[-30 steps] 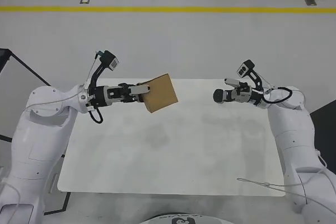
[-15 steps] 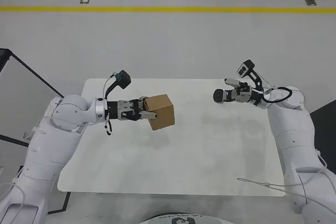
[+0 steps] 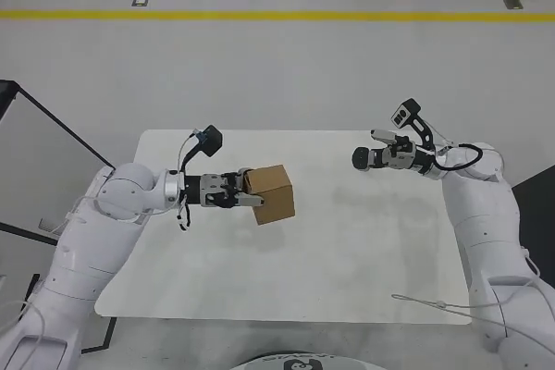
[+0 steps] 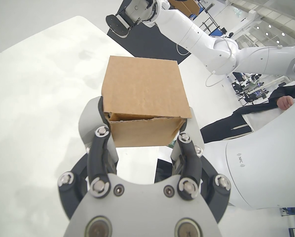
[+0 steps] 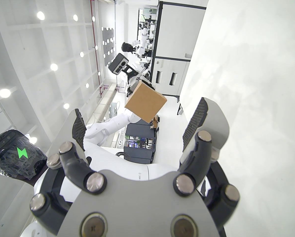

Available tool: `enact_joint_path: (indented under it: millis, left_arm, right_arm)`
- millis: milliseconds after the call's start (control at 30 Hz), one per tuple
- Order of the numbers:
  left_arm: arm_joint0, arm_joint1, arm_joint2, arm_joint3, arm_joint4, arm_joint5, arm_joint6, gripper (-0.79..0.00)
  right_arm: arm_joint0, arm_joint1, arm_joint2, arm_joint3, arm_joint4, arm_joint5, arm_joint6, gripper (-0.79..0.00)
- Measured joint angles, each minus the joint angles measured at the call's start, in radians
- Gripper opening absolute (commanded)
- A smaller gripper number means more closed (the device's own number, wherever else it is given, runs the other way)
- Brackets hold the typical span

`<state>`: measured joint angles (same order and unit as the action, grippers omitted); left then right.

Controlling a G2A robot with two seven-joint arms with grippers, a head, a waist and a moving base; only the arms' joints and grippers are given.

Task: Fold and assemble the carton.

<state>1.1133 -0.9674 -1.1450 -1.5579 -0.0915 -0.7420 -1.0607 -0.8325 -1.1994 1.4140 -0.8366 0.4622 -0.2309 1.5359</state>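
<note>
A brown carton (image 3: 272, 193) folded into a closed cube hangs over the left half of the white table (image 3: 351, 259). My left gripper (image 3: 250, 192) is shut on its near side, one finger on each flank. In the left wrist view the carton (image 4: 143, 99) fills the space between the fingers (image 4: 98, 114), and a torn flap edge faces the camera. My right gripper (image 3: 360, 158) is held above the table's far right part, open and holding nothing. From the right wrist view the carton (image 5: 145, 100) shows far off between the open fingertips (image 5: 141, 119).
A black frame (image 3: 18, 120) stands off the table's left side. A thin cable (image 3: 435, 303) lies by the table's front right corner. The table's middle and front are bare white surface.
My left arm has lowered the carton toward the table, turning it as it went. The right arm has stayed still.
</note>
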Motion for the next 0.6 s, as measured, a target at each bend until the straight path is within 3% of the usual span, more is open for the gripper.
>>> enact_joint_path:
  millis: [100, 400, 600]
  left_arm:
    - [-0.009, -0.002, 0.051, 0.029, 0.058, -0.049, 0.020, -0.785]
    - [-0.062, 0.002, 0.196, 0.141, 0.384, -0.254, 0.236, -0.785]
    - [-0.070, 0.001, 0.205, 0.156, 0.403, -0.270, 0.267, -0.785]
  right_arm:
    - [0.000, 0.000, 0.000, 0.000, 0.000, 0.000, 0.000, 0.000]
    - [0.000, 0.000, 0.000, 0.000, 0.000, 0.000, 0.000, 0.000]
    - [0.000, 0.000, 0.000, 0.000, 0.000, 0.000, 0.000, 0.000]
